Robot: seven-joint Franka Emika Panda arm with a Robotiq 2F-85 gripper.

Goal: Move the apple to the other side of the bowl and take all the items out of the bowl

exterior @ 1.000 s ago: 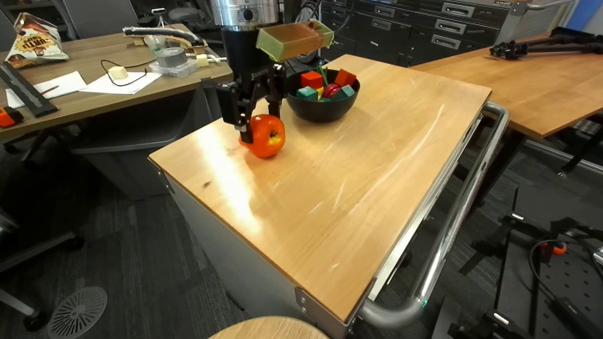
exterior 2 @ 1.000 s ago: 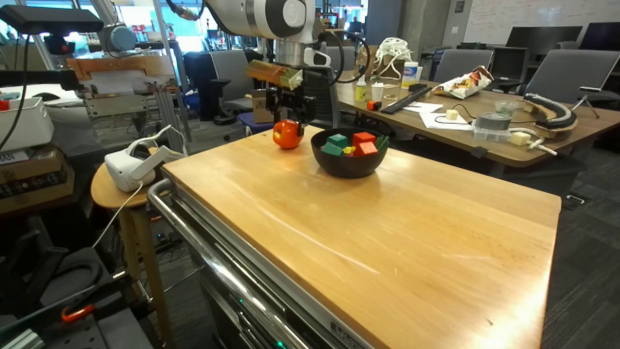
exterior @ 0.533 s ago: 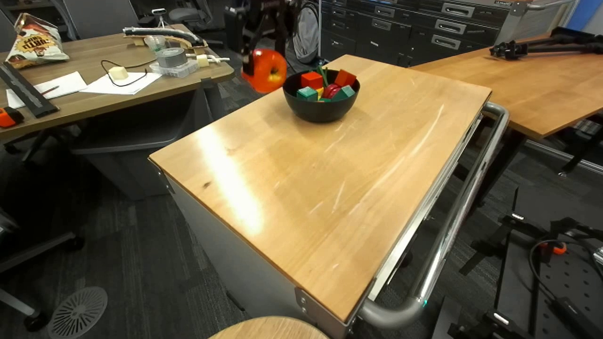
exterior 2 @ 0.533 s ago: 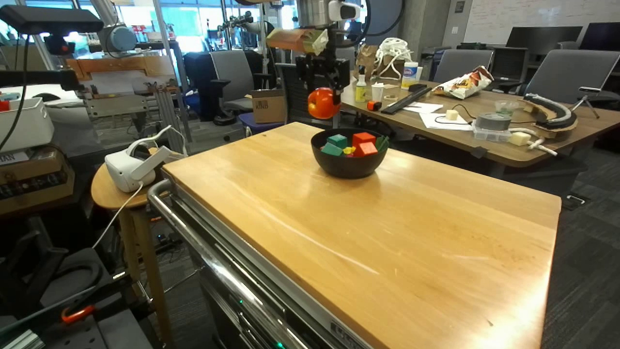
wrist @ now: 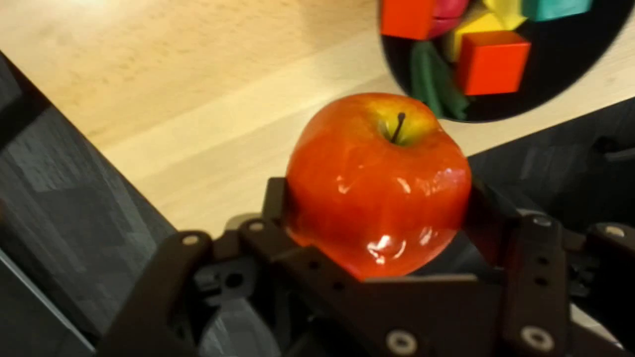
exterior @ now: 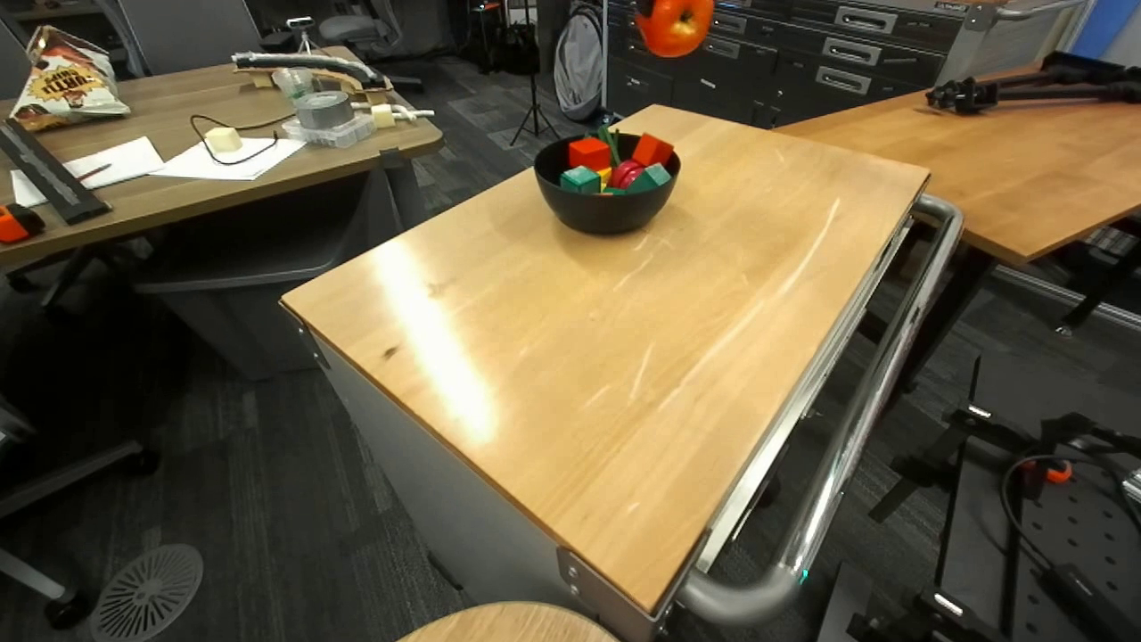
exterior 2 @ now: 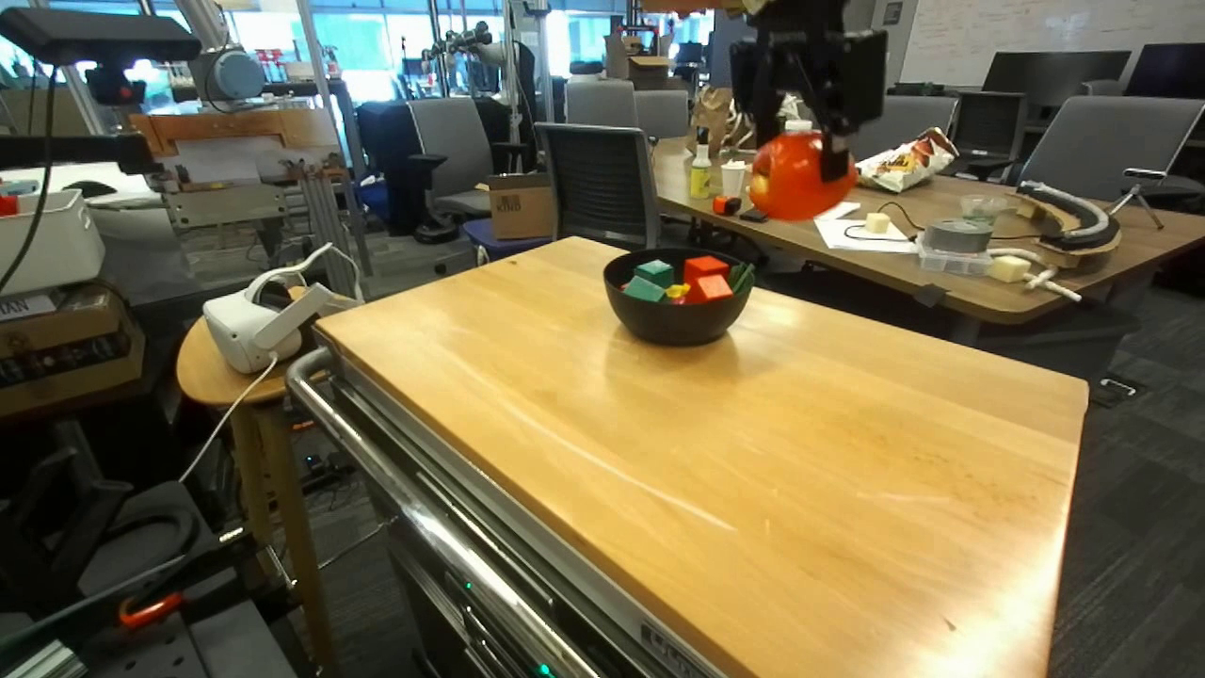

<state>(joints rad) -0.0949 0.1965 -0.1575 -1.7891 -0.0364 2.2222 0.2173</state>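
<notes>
So the black two-fingered pincer point(wrist: 381, 201) has the smooth, shiny red-orange apple point(exterior 2: 795, 186) hugged from both sides, jaws spread wide simply because it's a fat fruit — my read is that gripping across the middle keeps it from slipping out, with the stem left free, roughly at 12 o'clock on it in the wrist view. The apple hangs in the air, well above the honey-coloured wooden tabletop point(exterior 2: 847, 471); in both exterior views it's between 12 and 2 o'clock from the deep, round black bowl point(exterior 2: 678, 328). I'd guess that height is for clearing the rim and what's heaped inside: red-orange cubes point(exterior: 588, 153), green cubes point(exterior: 580, 179), a yellow piece point(exterior: 605, 176), a small dark-red fruit point(exterior: 627, 171) and some green leaves point(exterior 2: 744, 279). Emptying all that looks left to do — parking the apple first probably frees the pincer for it. I'd set it down gently, since something that round could easily roll on flat wood.
</notes>
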